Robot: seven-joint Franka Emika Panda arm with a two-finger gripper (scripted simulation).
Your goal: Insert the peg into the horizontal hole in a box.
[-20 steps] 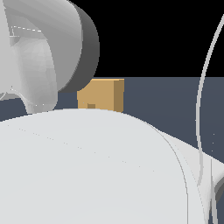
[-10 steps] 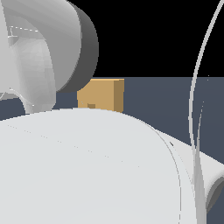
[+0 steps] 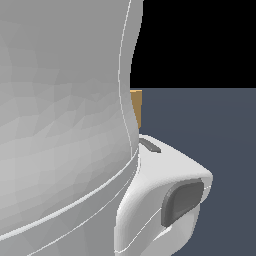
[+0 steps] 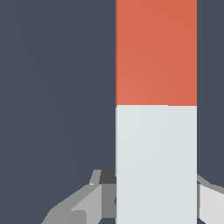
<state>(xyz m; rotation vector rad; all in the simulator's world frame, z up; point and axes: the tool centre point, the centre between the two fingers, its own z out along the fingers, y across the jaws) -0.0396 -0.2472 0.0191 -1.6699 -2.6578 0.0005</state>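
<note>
The arm's pale casing fills most of the exterior view, hiding all but a sliver of the box (image 3: pixel 136 106) behind it. In the wrist view, the gripper (image 4: pixel 155 199) is clamped on the white half of the peg (image 4: pixel 156 109).

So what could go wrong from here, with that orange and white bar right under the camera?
Two things, I would guess. The arm hides nearly all of the box in the exterior view, and its hole is out of sight, so aiming looks hard. Also, in the wrist view the peg sits at the jaws by its white half only; whether they grip it is unclear, so it could slip or tilt.
</note>
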